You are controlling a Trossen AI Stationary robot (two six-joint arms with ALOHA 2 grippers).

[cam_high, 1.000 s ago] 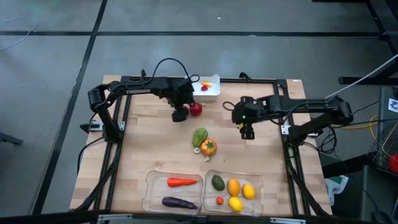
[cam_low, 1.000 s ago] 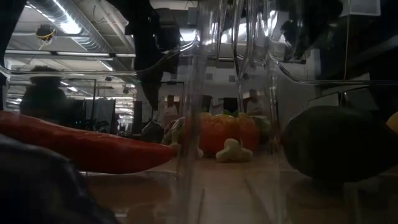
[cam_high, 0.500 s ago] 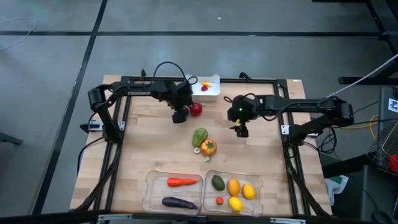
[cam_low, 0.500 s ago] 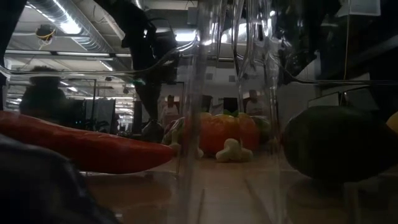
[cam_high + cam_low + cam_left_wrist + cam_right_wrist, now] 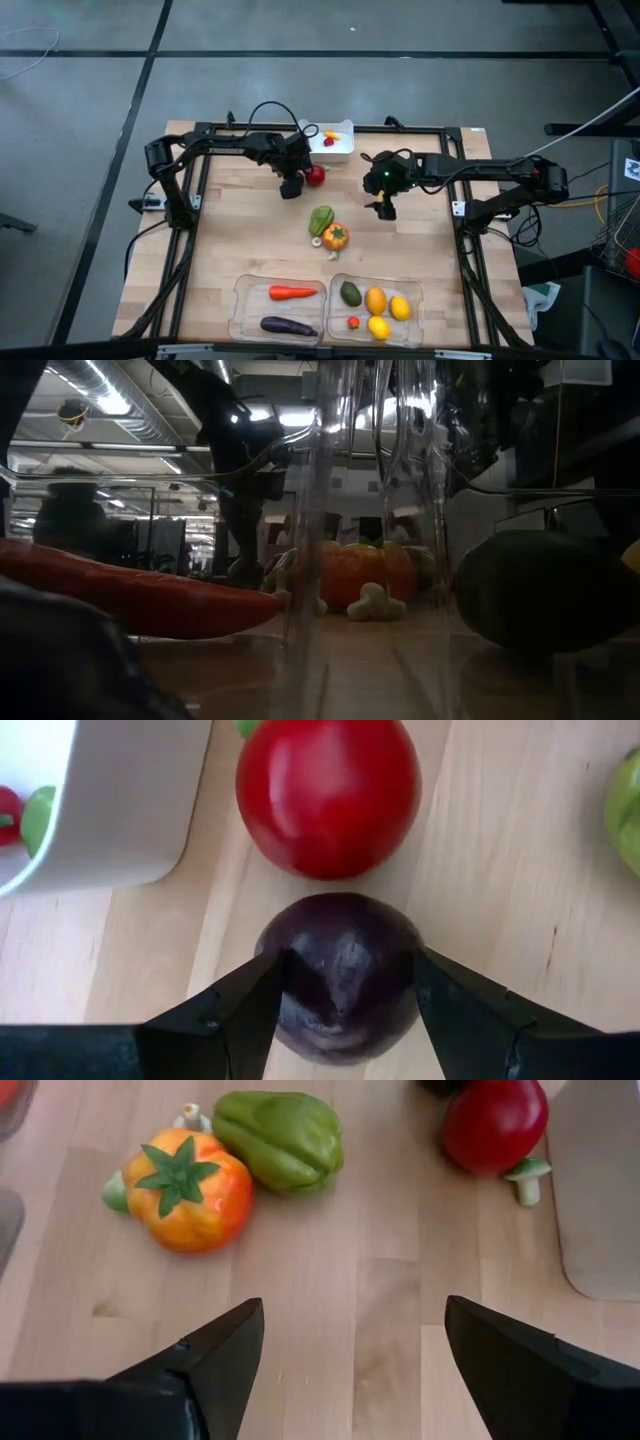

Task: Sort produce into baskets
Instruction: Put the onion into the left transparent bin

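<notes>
A dark purple plum (image 5: 345,975) sits between the fingers of my left gripper (image 5: 291,187), low over the wood beside a red apple (image 5: 314,175) and the white bin (image 5: 332,141). My right gripper (image 5: 384,208) hangs open over bare wood at the table's middle right, holding nothing. In its wrist view an orange pepper (image 5: 190,1190) and a green pepper (image 5: 285,1138) lie side by side on the table. The two clear trays (image 5: 240,300) (image 5: 416,300) stand at the near edge, with a carrot (image 5: 291,293), an eggplant (image 5: 288,326), lemons and other pieces in them. My left gripper pinches the plum at its two opposite sides (image 5: 290,982), at its widest part, between the two fingers. The fingers come from above, slanting steeply down. Whether the plum's underside rests on the wood, I cannot tell.
The white bin (image 5: 110,800) holds small red and green pieces. A small pale stem piece (image 5: 527,1177) lies by the apple (image 5: 495,1122). Dark frame rails run along the table's left, right and far edges. Bare wood lies between the peppers and the trays.
My left gripper has sunk toward the table with the plum, beside the apple. My right gripper has swung toward the table's left, come down and tipped its fingers more steeply downward, staying open.
</notes>
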